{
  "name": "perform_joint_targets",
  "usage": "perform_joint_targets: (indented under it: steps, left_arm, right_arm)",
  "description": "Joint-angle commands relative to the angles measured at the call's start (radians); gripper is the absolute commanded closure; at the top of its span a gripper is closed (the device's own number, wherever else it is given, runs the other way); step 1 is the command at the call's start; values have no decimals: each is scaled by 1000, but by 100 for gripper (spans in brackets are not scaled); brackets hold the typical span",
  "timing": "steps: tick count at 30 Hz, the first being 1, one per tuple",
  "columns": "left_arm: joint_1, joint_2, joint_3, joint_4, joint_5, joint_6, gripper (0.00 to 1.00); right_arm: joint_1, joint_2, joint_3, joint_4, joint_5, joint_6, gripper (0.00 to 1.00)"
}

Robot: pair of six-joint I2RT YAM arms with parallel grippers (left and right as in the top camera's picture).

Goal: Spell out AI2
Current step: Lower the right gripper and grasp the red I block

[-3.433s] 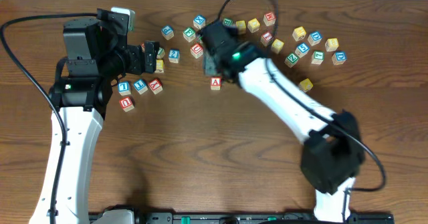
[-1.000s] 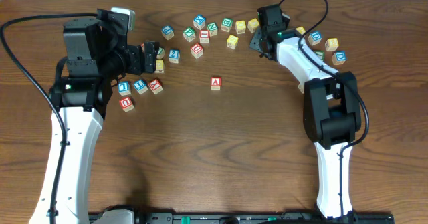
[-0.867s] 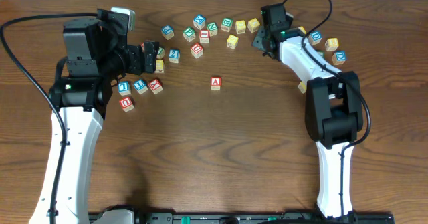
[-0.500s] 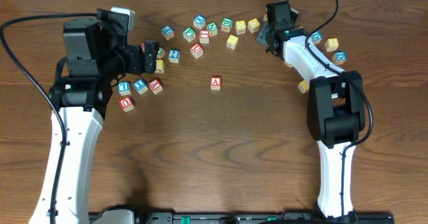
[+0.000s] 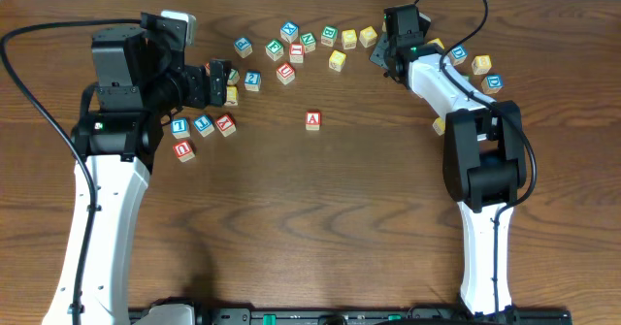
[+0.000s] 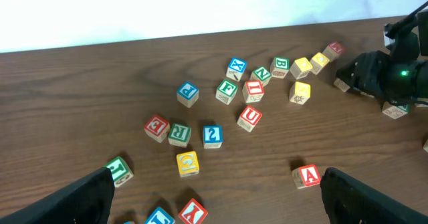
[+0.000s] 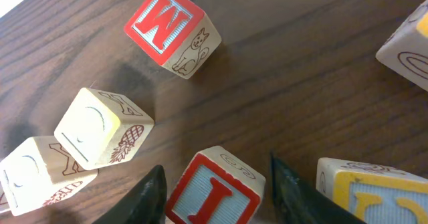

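Observation:
The red A block (image 5: 312,120) stands alone on the table mid-way between the arms, and it also shows in the left wrist view (image 6: 307,176). A blue 2 block (image 5: 252,81) lies just right of my left gripper (image 5: 218,81), which is open and empty; the 2 block also shows in the left wrist view (image 6: 212,135). My right gripper (image 5: 385,55) is low at the far cluster. In the right wrist view, its open gripper (image 7: 217,197) straddles a red I block (image 7: 215,192) that rests on the table, with narrow gaps on both sides.
A red W block (image 7: 170,29), two cream blocks (image 7: 100,127) and a yellow block (image 7: 374,190) crowd the I block. Several lettered blocks lie along the far edge (image 5: 456,58). More blocks (image 5: 202,124) lie near the left arm.
My right arm has left the A block in the middle and swung back to the far right cluster. It now sits low over the I block. The left arm has not moved.

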Motion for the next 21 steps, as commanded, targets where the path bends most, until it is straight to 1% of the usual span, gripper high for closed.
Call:
perform_joint_targets:
  steps: [1,6,11,18,21]
  left_arm:
    - [0,-2,26,3,1,-8,2]
    - [0,-2,26,3,1,-8,2]
    - [0,-2,26,3,1,-8,3]
    - [0,-2,26,3,1,-8,2]
    - [0,-2,26,3,1,-8,2]
  right_arm:
    - [-5,13,8,7,6,-13,59]
    - [-5,13,8,28,-46,-123,64]
    - [-4,13,8,24,-69,-167,67]
    - [-3,13,8,7,-133,-232,68]
    - [-3,13,8,-8,-180,-301,68]
